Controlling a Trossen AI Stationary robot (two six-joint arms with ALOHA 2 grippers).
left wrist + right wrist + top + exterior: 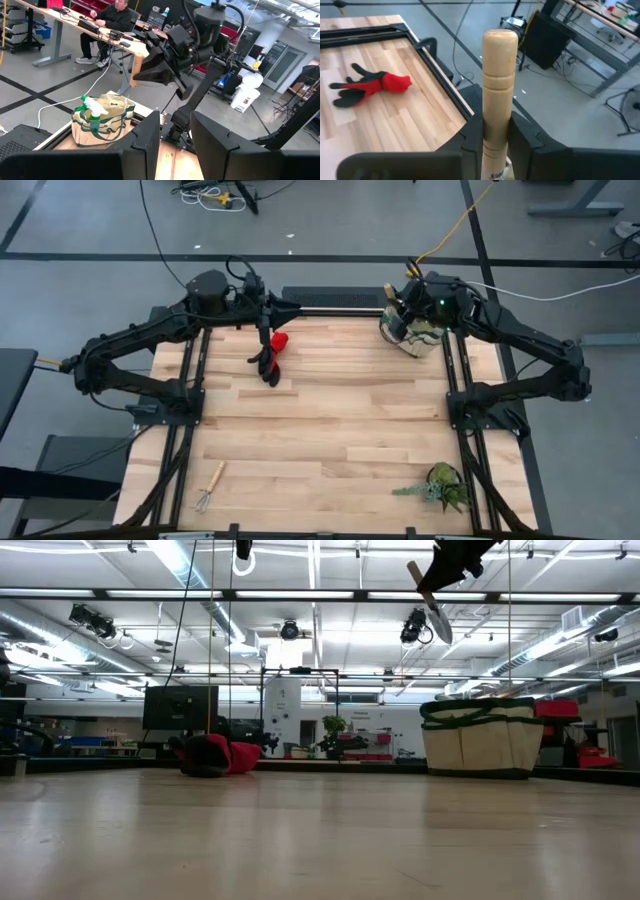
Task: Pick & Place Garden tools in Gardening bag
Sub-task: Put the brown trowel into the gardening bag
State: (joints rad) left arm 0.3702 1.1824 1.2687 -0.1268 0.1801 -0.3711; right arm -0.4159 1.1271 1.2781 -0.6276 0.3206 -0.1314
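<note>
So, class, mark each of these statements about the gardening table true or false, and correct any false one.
1. The right gripper is shut on the trowel, fingers on its wooden handle. True.
2. The red-and-black gloves are inside the gardening bag. False: they lie on the table, apart from the bag.
3. The little rake lies near the table's front left corner. True.
4. The left gripper holds the rake. False: nothing sits between its fingers.
5. The leafy plant stands beside the gloves. False: it is near the front right corner.
</note>
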